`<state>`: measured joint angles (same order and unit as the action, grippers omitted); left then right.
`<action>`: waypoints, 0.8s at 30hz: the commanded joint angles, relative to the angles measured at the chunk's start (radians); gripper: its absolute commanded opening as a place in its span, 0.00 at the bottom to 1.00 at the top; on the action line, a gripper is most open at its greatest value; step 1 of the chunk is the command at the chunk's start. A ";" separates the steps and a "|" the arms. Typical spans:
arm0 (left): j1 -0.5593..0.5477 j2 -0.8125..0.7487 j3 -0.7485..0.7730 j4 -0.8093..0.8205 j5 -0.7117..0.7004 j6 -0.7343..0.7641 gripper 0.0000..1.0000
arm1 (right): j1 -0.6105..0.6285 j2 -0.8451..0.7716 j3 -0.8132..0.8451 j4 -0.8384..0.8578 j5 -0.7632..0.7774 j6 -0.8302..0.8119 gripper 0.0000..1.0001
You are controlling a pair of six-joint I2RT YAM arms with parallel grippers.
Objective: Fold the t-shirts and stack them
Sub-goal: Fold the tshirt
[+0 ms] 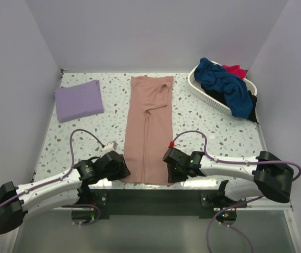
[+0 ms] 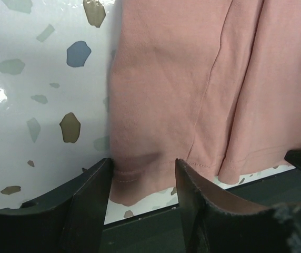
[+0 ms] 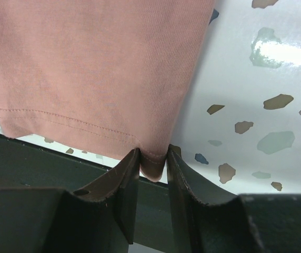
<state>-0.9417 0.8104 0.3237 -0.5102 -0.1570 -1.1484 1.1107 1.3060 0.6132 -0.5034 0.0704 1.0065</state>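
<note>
Top external view: the dusty-pink shirt [image 1: 150, 126] is laid out flat as a long narrow strip down the middle of the table [image 1: 213, 132]. Its sides look already folded in, with the collar end far and the hem at the near edge. The folded lavender shirt [image 1: 78, 100] is parked well off to its far left. The white basket [image 1: 200, 89], with the navy shirt [image 1: 221, 81] and some red and black cloth heaped in it, is set off to its far right.

The right gripper [image 3: 152, 158] is closing on the pink shirt's near right hem corner, and the cloth is seen between the jaws, not yet pinched tight. The left gripper [image 2: 142, 168] is placed astride the near left hem corner, but its jaws are seen standing apart with the cloth loose between them, so nothing is gripped there yet.

The step is judged to be the lengthwise fold, with the hem taken at both corners and carried toward the collar. Next, both pairs of jaws need to be closed on the hem, then both corners lifted evenly so the strip isn't skewed.
</note>
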 commanded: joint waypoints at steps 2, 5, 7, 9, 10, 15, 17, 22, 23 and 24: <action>-0.019 0.050 -0.041 -0.122 0.056 -0.027 0.52 | 0.005 0.004 -0.027 -0.014 0.043 0.017 0.31; -0.025 0.053 -0.041 -0.123 0.059 -0.033 0.44 | 0.005 0.007 -0.032 -0.009 0.040 0.015 0.31; -0.026 0.050 -0.041 -0.123 0.060 -0.034 0.38 | 0.005 0.009 -0.032 -0.003 0.039 0.015 0.31; -0.028 0.053 -0.040 -0.123 0.060 -0.036 0.31 | 0.005 0.012 -0.030 0.005 0.037 0.012 0.30; -0.028 0.052 -0.040 -0.123 0.060 -0.031 0.27 | 0.005 0.013 -0.030 0.006 0.034 0.011 0.27; -0.031 0.059 -0.022 -0.136 0.065 -0.019 0.00 | 0.005 0.019 -0.018 -0.007 0.022 0.000 0.03; -0.029 0.058 -0.003 -0.151 0.063 -0.011 0.00 | 0.005 0.009 -0.006 -0.020 0.017 -0.005 0.00; -0.031 0.044 0.061 -0.143 0.076 0.001 0.00 | 0.005 -0.057 0.039 -0.096 0.038 -0.012 0.00; -0.028 0.047 0.090 -0.134 0.080 0.004 0.00 | 0.005 -0.068 0.060 -0.109 0.045 -0.020 0.00; -0.028 0.058 0.107 -0.126 0.086 0.004 0.00 | 0.003 -0.080 0.075 -0.133 0.052 -0.026 0.00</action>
<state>-0.9638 0.8570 0.3592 -0.5903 -0.0982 -1.1679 1.1110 1.2778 0.6205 -0.5449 0.0711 1.0004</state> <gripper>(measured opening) 0.029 0.026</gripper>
